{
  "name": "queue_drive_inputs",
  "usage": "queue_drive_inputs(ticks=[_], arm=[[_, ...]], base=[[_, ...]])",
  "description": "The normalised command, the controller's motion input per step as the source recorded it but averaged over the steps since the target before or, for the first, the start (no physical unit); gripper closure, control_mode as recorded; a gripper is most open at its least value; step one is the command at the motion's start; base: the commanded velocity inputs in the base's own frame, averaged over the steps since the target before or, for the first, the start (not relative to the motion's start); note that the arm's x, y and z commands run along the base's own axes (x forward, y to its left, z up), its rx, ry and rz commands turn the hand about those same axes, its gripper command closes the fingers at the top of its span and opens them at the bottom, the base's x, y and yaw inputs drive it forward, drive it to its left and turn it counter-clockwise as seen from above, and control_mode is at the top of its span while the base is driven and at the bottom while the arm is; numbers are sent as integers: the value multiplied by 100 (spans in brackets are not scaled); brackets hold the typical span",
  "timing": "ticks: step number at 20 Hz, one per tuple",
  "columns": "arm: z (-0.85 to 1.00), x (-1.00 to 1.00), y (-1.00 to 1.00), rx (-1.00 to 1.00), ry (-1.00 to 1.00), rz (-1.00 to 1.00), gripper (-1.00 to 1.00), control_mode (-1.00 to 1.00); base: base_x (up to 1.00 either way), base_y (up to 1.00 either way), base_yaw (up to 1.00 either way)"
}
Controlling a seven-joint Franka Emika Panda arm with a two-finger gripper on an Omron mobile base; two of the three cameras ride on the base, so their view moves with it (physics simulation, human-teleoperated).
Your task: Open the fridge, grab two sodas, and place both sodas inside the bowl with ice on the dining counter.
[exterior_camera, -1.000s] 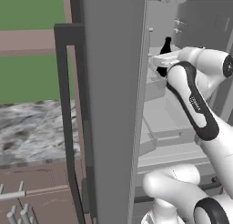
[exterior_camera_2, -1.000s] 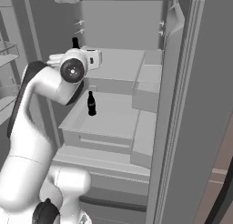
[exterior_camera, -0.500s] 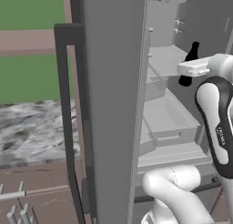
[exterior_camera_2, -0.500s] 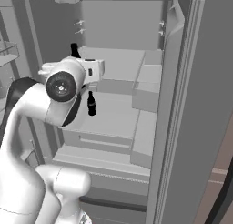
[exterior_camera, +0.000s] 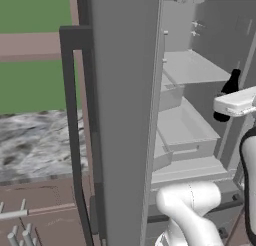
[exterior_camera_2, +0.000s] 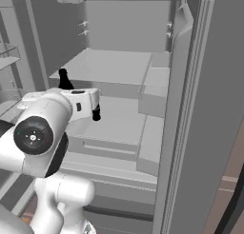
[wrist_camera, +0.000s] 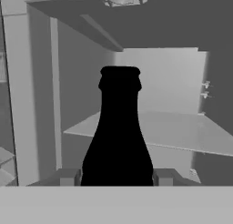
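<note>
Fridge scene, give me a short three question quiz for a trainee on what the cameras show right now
1. True or false: the fridge stands open.
2. What sits between the gripper fingertips in the hand view? A) the soda B) a bowl C) a stool
3. Fill in: the soda stands ____, its narrow top up.

Key: 1 true; 2 A; 3 upright

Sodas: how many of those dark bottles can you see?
2. One soda is gripped between the jaws; the second soda stands on the fridge shelf, partly hidden. Others may be out of sight.
</note>
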Motion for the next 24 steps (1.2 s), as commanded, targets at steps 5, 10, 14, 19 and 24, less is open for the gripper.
queue_drive_inputs(ticks=[5, 10, 14, 19, 24], arm=[[-35, -46, 15, -5, 1, 2, 100, 100], [0, 0, 0, 0, 0, 0, 100, 100], [0, 0, 0, 0, 0, 0, 100, 100], [0, 0, 0, 0, 0, 0, 100, 100], [0, 0, 0, 0, 0, 0, 100, 100]], base=[[-17, 1, 0], [-98, 30, 0], [-98, 49, -3], [-98, 55, -10], [-100, 51, -30]])
